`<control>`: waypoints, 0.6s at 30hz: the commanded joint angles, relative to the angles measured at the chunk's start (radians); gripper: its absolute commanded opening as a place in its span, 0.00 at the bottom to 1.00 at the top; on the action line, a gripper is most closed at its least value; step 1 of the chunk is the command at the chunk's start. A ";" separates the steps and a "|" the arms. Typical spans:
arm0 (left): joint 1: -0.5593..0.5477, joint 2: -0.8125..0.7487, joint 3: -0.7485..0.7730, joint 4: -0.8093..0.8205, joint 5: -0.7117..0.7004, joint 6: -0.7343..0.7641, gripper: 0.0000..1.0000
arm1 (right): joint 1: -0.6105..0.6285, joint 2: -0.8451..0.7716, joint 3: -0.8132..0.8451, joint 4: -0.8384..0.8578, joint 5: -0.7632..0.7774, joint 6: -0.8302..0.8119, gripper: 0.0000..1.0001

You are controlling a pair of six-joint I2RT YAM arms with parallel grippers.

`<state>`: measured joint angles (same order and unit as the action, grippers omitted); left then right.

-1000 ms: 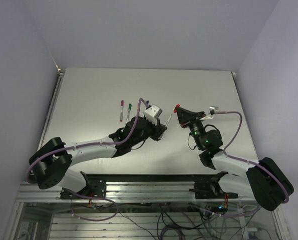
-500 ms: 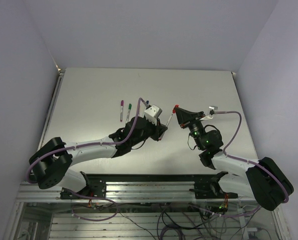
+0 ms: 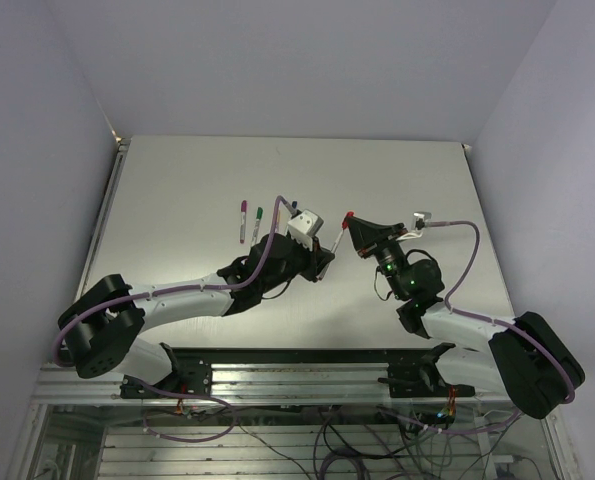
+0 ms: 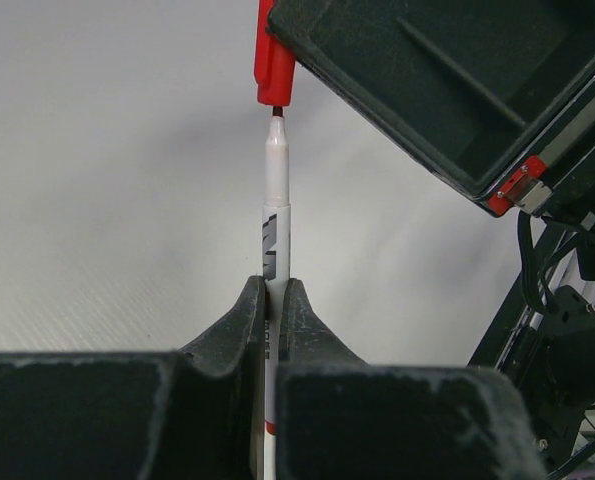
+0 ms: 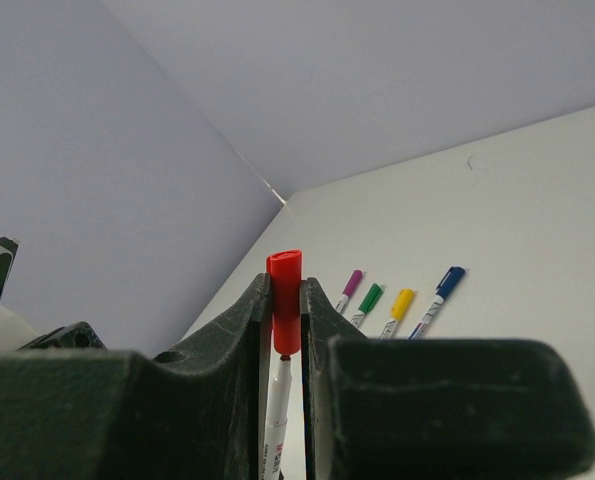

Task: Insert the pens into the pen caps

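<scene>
Now — left tool (image 4: 274,297) clamps pen (image 4: 276,185) | right tool (image 5: 285,284) clamps red cap (image 5: 285,310)

Both grippers block mid-table; bare table lies beyond and to the right.
The left gripper (image 4: 274,300) clamped on its pen (image 4: 276,200) and the right gripper (image 5: 286,300) clamped on the red cap (image 5: 285,300) meet tip to cap, with no passage between. Just beyond the left wrist, purple pen (image 5: 349,289), green pen (image 5: 368,300), yellow pen (image 5: 401,304) and blue pen (image 5: 437,290) lie capped in a row on the table (image 3: 177,180).
</scene>
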<state>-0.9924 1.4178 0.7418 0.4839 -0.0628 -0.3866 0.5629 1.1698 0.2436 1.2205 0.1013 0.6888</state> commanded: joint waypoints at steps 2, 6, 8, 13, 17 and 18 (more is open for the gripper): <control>0.001 -0.010 -0.012 0.058 0.001 -0.010 0.07 | -0.001 0.001 0.007 -0.018 -0.030 0.005 0.00; 0.001 -0.008 -0.020 0.085 -0.019 -0.013 0.07 | 0.000 -0.002 0.015 -0.060 -0.063 0.016 0.00; 0.001 -0.008 -0.023 0.100 -0.027 -0.015 0.07 | 0.000 -0.006 0.017 -0.090 -0.081 0.022 0.00; 0.003 -0.006 -0.024 0.136 -0.047 -0.017 0.07 | 0.000 -0.013 0.025 -0.156 -0.138 0.036 0.00; 0.004 -0.005 -0.027 0.177 -0.058 -0.020 0.07 | 0.000 -0.013 0.035 -0.207 -0.180 0.043 0.00; 0.004 -0.004 -0.026 0.187 -0.060 -0.021 0.07 | 0.000 -0.012 0.037 -0.216 -0.187 0.042 0.00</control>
<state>-0.9920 1.4178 0.7094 0.5304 -0.0998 -0.3977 0.5610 1.1637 0.2638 1.0885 -0.0158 0.7254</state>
